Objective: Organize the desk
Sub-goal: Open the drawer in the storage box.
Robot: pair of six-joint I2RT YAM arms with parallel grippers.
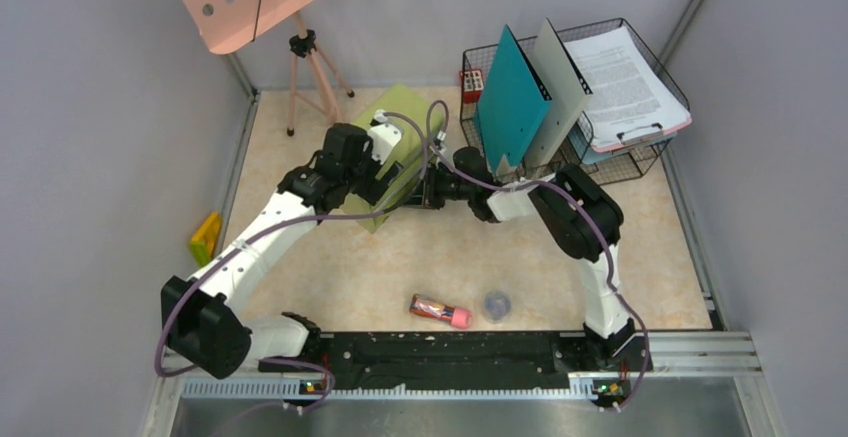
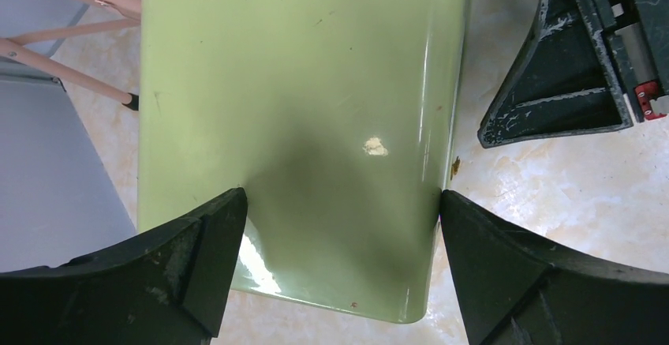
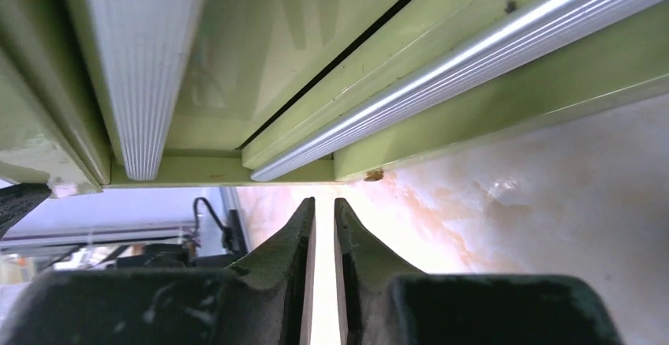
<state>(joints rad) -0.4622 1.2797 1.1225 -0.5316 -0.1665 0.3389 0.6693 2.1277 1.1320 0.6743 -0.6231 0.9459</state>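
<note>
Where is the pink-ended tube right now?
Top view, near edge of the desk, centre: the pink-ended tube lies just left of a small grey round object.

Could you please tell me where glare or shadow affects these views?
Left wrist: a dark shadow pools on the green box, with a glare patch below. Right wrist: the silver rail gleams, the desk washes out. Top external: evenly lit.

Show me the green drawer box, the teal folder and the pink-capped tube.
green drawer box (image 2: 300, 108): left wrist view, its broad green face.
teal folder (image 1: 512, 102): top external view, its front cover.
pink-capped tube (image 1: 432, 306): top external view, its red body.
</note>
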